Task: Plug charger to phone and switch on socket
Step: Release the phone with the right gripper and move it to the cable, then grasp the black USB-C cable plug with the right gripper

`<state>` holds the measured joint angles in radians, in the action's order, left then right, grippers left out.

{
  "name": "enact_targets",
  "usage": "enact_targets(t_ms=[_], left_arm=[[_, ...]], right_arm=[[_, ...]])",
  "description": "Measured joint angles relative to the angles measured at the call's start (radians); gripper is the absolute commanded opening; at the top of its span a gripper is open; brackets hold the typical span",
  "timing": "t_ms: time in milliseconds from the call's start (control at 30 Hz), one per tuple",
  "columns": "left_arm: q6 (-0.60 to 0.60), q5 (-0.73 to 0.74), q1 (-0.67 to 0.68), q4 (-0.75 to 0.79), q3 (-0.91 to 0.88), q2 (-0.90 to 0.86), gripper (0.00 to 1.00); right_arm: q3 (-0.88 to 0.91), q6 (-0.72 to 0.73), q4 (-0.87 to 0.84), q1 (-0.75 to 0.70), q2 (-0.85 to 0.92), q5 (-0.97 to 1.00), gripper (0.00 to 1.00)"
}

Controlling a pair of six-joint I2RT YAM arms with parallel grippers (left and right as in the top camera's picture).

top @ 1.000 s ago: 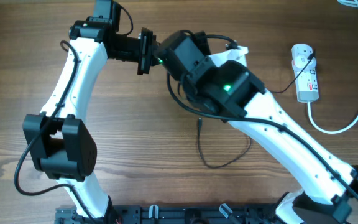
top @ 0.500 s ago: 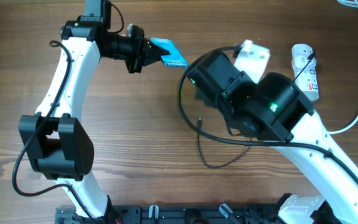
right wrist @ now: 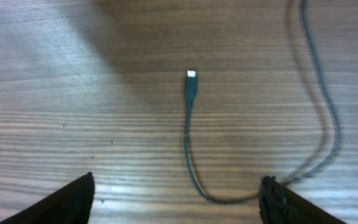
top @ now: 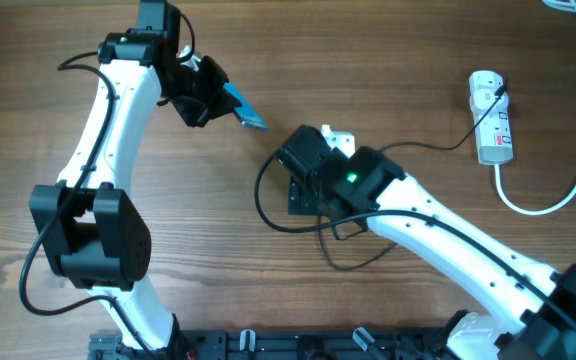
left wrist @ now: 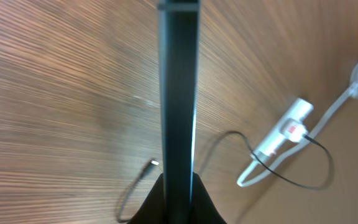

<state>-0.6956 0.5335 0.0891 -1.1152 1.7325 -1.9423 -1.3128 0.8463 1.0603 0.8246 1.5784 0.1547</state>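
Observation:
My left gripper (top: 218, 97) is shut on the phone (top: 247, 111) and holds it on edge above the table at the back left; only a sliver of its cyan screen shows overhead. In the left wrist view the phone (left wrist: 179, 93) is a dark upright edge between the jaws (left wrist: 179, 199). The charger cable (right wrist: 191, 155) lies on the wood with its connector tip (right wrist: 191, 79) free. My right gripper (right wrist: 179, 193) is open and hovers well above the cable, which runs between its fingers. The socket (top: 492, 118) lies at the back right with a black plug in it; it also shows in the left wrist view (left wrist: 283, 127).
The socket's thick white cord (top: 568, 190) loops to the right edge of the table. The charger cable (top: 353, 255) curls under my right arm. My right arm crosses the table's middle.
My right arm has swung to the front and down over the charger's connector end. My left gripper has turned the phone from flat to on edge and drawn it left and slightly to the front.

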Motion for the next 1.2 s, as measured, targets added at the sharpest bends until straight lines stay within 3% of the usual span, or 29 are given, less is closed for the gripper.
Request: enact_targets(t_ms=[133,300,500,600,767,1200], left_arm=[[0.011,-0.079,-0.001,-0.019,0.0,0.0,0.04],[0.014,-0.117,-0.001,-0.022,0.0,0.0,0.04],[0.023,-0.122,-0.001,-0.029,0.0,0.0,0.04],[0.034,-0.125,-0.001,-0.029,0.0,0.0,0.04],[0.04,-0.126,-0.001,-0.029,0.0,0.0,0.04],[0.041,-0.126,-0.001,-0.029,0.0,0.0,0.04]], right_arm=[[0.124,-0.002,-0.136,0.0,0.013,-0.01,0.73],[0.151,-0.005,-0.233,-0.001,0.107,-0.022,0.72],[0.153,-0.021,-0.269,-0.077,0.202,-0.073,0.7],[0.153,-0.071,-0.288,-0.138,0.215,-0.122,0.63],[0.153,-0.114,-0.3,-0.161,0.245,-0.158,0.63],[0.153,-0.111,-0.335,-0.159,0.328,-0.173,0.36]])
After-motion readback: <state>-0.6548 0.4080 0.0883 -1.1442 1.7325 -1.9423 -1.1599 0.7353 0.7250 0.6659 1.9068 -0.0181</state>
